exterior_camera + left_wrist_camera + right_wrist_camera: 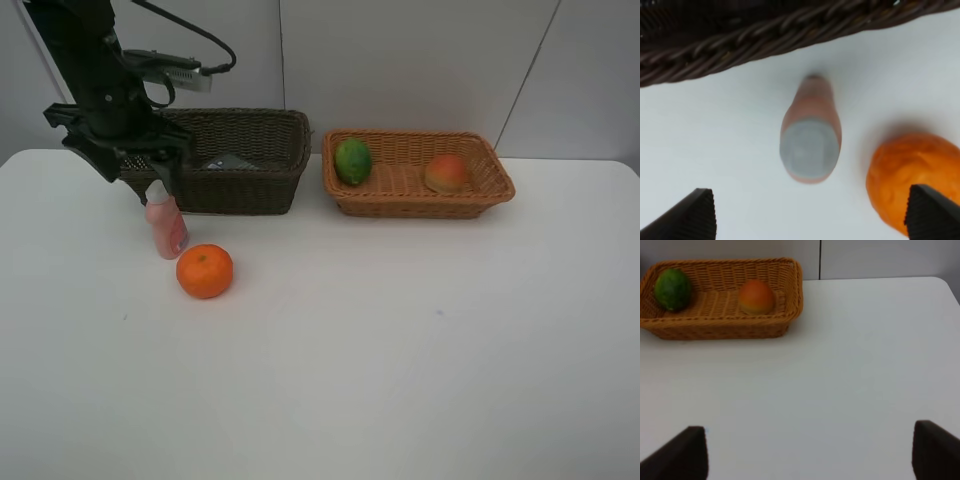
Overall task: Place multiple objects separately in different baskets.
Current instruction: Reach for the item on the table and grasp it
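1. My left gripper (815, 214) hangs over the small pink plastic bottle with the white cap (810, 145), and its jaws are spread wide with nothing held
2. Looking down from my left wrist, the bottle's cap lies in the gap between my two black left fingers (696, 218), roughly midway, and neither finger touches it
3. The bottle stands upright on the white table (400, 350), just in front of the deep, dark brown woven wicker basket (250, 192), near that basket's left front corner
4. The round orange (204, 271) sits on the table just beside the bottle, on the side away from the dark basket; from my left wrist, one fingertip covers a part of it, yet I cannot tell whether they touch
5. Something dark and flat (228, 162) lies inside the dark basket, too dim for me to make out
6. My right gripper (812, 452) is also wide open and empty, its two dark fingers over bare table
7. The shallow, light orange-tan wicker basket (420, 207) lies well apart from my right fingers, beside the dark basket
8. In it the green lime (353, 160) rests at the end nearer the dark basket and the red-orange peach-like fruit (446, 172) towards the other end, the two apart
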Tool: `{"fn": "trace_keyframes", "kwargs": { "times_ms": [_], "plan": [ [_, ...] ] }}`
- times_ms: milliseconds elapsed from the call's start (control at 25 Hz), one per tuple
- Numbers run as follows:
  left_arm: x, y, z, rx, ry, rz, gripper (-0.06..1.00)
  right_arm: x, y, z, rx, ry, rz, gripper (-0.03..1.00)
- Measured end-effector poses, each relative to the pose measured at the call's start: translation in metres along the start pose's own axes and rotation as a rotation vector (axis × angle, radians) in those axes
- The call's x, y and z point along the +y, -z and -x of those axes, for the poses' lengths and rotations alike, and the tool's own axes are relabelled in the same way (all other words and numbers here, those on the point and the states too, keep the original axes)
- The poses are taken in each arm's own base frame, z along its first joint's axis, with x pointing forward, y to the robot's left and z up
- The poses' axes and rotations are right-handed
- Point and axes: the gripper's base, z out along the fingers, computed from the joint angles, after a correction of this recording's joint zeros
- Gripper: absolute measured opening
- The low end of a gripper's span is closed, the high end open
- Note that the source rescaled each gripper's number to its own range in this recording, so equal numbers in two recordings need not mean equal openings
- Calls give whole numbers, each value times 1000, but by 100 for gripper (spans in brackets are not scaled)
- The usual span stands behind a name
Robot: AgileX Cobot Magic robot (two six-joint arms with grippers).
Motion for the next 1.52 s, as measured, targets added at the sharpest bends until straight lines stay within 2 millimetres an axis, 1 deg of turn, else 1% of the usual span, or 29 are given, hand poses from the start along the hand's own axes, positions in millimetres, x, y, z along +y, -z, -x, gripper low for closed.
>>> {"fn": "trace_keyframes", "kwargs": {
  "times_ms": [200, 440, 720, 1000, 1120, 1520],
  "plan": [
    [-2, -11, 2, -16, -4, -10, 98, 0, 0, 0, 0, 0, 0, 88],
    [-6, -36, 6, 13, -27, -10, 98, 0, 0, 0, 0, 0, 0, 88],
    [-8, -49, 11, -13, -31, -16, 98, 0, 0, 0, 0, 0, 0, 88],
    [-12, -79, 12, 25, -44, -17, 98, 0, 0, 0, 0, 0, 0, 88],
    [-13, -85, 14, 11, -46, -20, 98, 0, 0, 0, 0, 0, 0, 88],
    [-14, -85, 17, -24, -42, -28, 98, 0, 0, 0, 0, 0, 0, 88]
  ]
}}
